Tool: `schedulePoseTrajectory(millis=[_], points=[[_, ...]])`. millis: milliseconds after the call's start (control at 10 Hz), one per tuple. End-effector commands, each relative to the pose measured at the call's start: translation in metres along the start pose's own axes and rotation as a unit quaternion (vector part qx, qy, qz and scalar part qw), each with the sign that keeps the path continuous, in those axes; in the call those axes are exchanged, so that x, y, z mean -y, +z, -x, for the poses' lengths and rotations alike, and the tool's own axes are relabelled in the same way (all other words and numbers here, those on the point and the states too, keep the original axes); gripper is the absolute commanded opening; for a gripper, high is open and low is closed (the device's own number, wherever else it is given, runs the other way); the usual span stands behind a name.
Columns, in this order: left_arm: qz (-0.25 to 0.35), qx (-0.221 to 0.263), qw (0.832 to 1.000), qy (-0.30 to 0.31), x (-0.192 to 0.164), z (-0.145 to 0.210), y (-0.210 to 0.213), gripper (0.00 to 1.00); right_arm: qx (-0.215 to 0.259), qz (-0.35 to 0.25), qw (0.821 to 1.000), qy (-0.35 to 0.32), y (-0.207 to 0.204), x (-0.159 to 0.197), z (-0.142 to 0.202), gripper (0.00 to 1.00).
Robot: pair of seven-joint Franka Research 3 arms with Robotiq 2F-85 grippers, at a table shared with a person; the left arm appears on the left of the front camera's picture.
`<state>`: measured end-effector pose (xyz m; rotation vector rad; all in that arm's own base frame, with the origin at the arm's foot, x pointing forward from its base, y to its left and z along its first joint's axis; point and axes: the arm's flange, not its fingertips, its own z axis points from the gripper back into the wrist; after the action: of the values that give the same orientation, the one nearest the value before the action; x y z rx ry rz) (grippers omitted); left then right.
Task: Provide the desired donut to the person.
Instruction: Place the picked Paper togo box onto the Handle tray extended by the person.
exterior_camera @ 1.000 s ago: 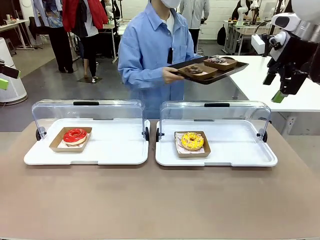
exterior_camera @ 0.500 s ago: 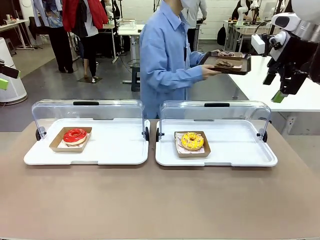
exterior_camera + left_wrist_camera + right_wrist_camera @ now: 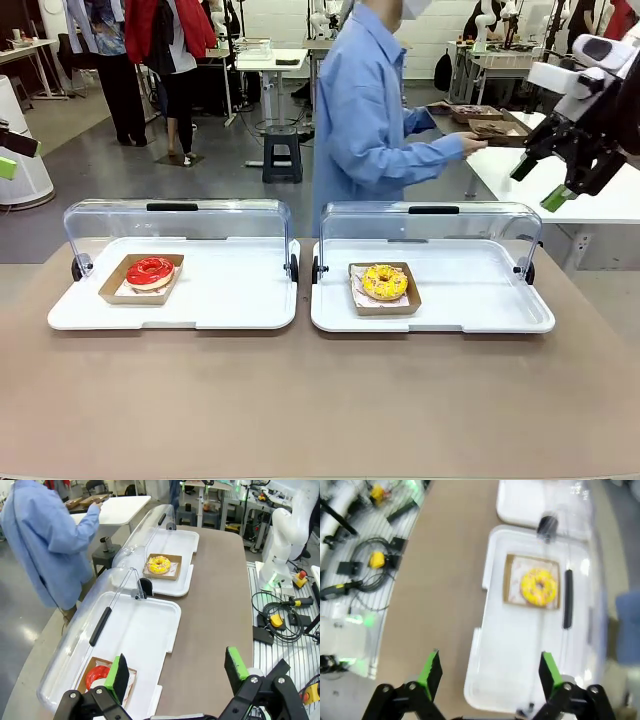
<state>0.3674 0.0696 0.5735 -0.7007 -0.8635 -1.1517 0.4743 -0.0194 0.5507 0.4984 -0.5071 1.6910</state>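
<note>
A red-glazed donut [image 3: 150,271] lies in a cardboard dish on the left white tray [image 3: 230,300]; it also shows low in the left wrist view [image 3: 97,676]. A yellow donut [image 3: 384,282] [image 3: 159,564] [image 3: 538,586] lies in its dish on the right white tray [image 3: 480,300]. The person [image 3: 375,120] [image 3: 45,545] in the light blue shirt stands behind the table, turned away to the right, hands at a side table. My left gripper [image 3: 12,155] [image 3: 177,672] hangs open, high at the far left. High at the far right, my right gripper [image 3: 540,182] [image 3: 490,672] is open and holds nothing.
Clear hinged lids [image 3: 175,225] [image 3: 430,225] stand open behind both trays. At a white side table [image 3: 590,190] at the back right, the person holds a dark tray of donuts [image 3: 495,125]. Bystanders [image 3: 160,50] and a stool [image 3: 280,155] are farther back. Cables [image 3: 280,620] lie beside the table.
The person has turned and stepped right, carrying the dark tray of donuts to the side table. My right gripper has shifted slightly and rolled. The donuts on the table have not moved.
</note>
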Motion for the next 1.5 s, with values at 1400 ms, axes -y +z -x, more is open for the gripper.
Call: schedulePoseTrajectory(millis=[1400], points=[[0.001, 0.008, 1.000, -0.004, 0.000, 0.000, 0.001, 1.00, 0.233, 0.017, 0.968, -0.085, 0.018, -0.006, 0.125, 1.00]])
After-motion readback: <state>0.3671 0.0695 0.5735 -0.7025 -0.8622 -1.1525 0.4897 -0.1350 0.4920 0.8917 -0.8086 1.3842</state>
